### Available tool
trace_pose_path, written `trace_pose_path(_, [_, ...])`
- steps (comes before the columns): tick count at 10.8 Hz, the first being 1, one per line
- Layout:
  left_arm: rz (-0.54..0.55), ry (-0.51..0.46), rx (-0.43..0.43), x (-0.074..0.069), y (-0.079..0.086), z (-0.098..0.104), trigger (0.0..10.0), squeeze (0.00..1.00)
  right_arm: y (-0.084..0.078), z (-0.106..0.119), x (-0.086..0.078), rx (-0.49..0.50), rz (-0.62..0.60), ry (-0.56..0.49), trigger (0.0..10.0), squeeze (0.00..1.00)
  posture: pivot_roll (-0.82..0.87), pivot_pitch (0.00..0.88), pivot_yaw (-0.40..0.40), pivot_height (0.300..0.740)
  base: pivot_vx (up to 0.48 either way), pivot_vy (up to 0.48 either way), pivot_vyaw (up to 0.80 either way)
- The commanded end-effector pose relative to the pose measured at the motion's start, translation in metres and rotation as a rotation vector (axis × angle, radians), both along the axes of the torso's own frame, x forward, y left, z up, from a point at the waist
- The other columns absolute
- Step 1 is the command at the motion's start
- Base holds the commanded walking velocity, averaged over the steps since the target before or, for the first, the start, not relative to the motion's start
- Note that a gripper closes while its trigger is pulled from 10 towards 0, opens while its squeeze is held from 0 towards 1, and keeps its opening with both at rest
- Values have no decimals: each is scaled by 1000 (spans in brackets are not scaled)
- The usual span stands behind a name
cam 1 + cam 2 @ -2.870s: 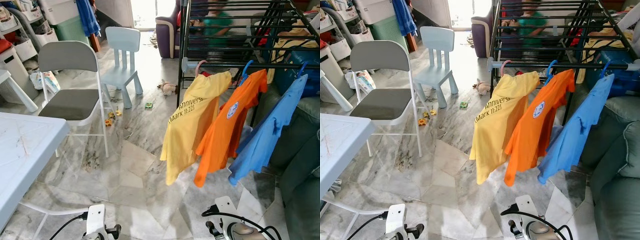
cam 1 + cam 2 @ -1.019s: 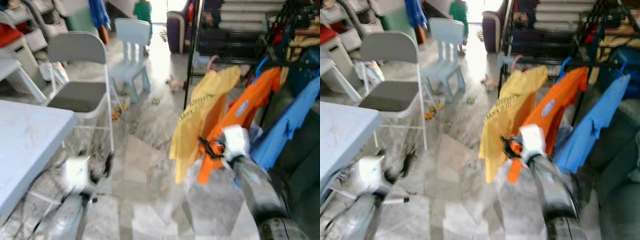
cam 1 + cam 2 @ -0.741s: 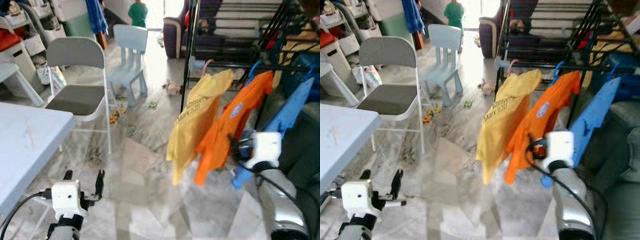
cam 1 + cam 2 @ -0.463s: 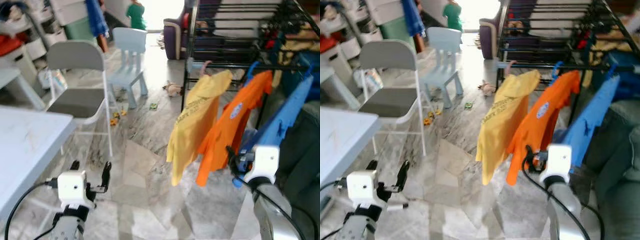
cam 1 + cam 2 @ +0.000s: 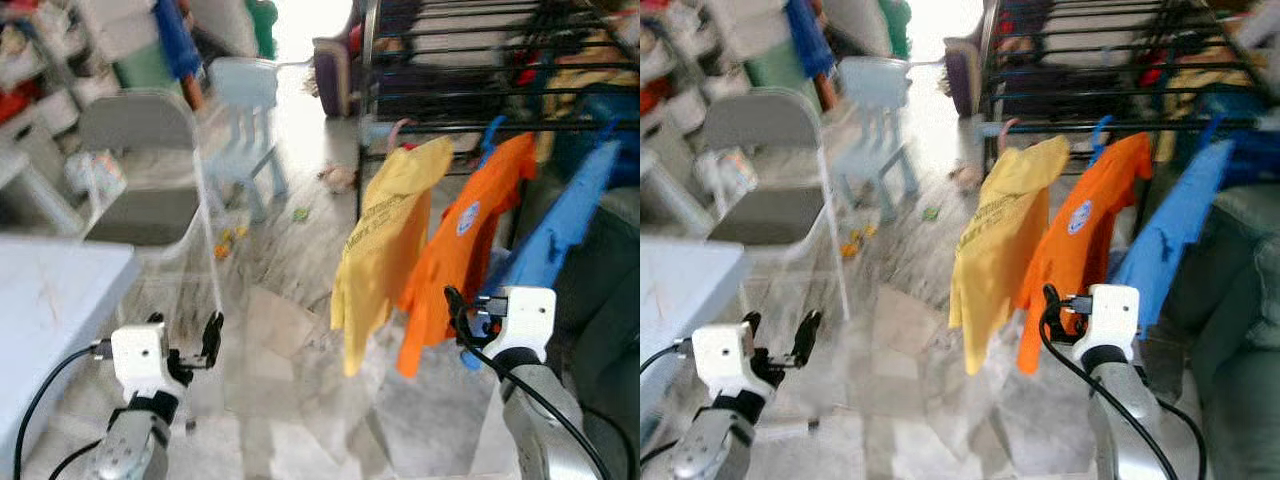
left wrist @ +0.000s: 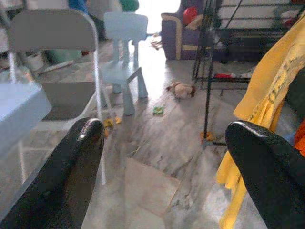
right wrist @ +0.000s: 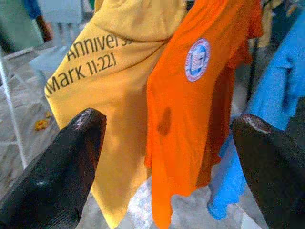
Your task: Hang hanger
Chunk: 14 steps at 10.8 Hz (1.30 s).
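Hangers carry three shirts along the drying rack (image 5: 470, 125) front rail: yellow shirt (image 5: 385, 240), orange shirt (image 5: 455, 245), blue shirt (image 5: 560, 220). Right gripper (image 7: 167, 157) gapes wide before the orange shirt; left gripper (image 6: 162, 157) is wide, empty.

The yellow shirt (image 7: 114, 71) reads "Mark 11:22" below what looks like "Annivers", partly folded away.

Home: drying rack (image 5: 470, 70), child's chair (image 5: 243, 110), sofa (image 5: 600, 290).
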State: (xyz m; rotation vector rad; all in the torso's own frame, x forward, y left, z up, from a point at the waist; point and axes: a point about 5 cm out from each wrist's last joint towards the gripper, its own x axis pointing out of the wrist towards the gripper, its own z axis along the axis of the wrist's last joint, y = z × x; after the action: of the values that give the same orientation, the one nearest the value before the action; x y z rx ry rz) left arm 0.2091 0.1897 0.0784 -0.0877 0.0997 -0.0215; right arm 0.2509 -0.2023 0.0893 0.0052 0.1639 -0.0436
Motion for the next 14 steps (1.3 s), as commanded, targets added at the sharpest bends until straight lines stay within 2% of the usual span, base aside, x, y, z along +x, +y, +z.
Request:
trace_pose_path(1, [1, -4, 2, 2, 3, 5, 10000, 0, 10, 4, 0, 11, 20, -5, 10000, 0, -115, 0, 106, 740, 0, 375, -800])
trace_pose_path(3, [-25, 3, -18, 5, -4, 5, 10000, 0, 12, 5, 3, 18, 15, -6, 10000, 0, -121, 0, 115, 740, 0, 428, -681])
trace_pose_path(7, [-78, 6, -17, 10, -16, 9, 10000, 0, 16, 7, 5, 21, 7, -9, 10000, 0, -122, 0, 115, 740, 0, 444, 0])
trace_pose_path(9, [-64, 21, -8, 14, -19, 0, 10000, 0, 22, 2, 15, 21, 14, 2, 10000, 0, -120, 0, 62, 740, 0, 0, 0])
trace_pose_path(10, [-40, -1, 2, 23, -19, 5, 10000, 0, 27, 7, 25, 17, 23, 4, 10000, 0, -125, 0, 11, 740, 0, 0, 0])
trace_pose_path(11, [-38, -17, 17, 27, -18, 8, 10000, 0, 29, 9, 32, 16, 26, 2, 10000, 0, -121, 0, 2, 740, 0, 0, 0])
trace_pose_path(12, [-42, -22, -8, 28, -17, 8, 10000, 0, 31, 6, 37, 15, 9, 16, 10000, 0, -103, 0, 11, 740, 0, 0, 0])
trace_pose_path(13, [-69, -16, -24, 26, -16, 9, 10000, 0, 35, 2, 40, 0, 6, 31, 10000, 0, -92, 0, 44, 740, 0, 0, -581])
trace_pose_path(14, [-79, 1, -25, 22, -16, 6, 10000, 0, 33, -2, 41, 8, -8, 37, 10000, 0, -80, 0, 61, 740, 0, 0, -800])
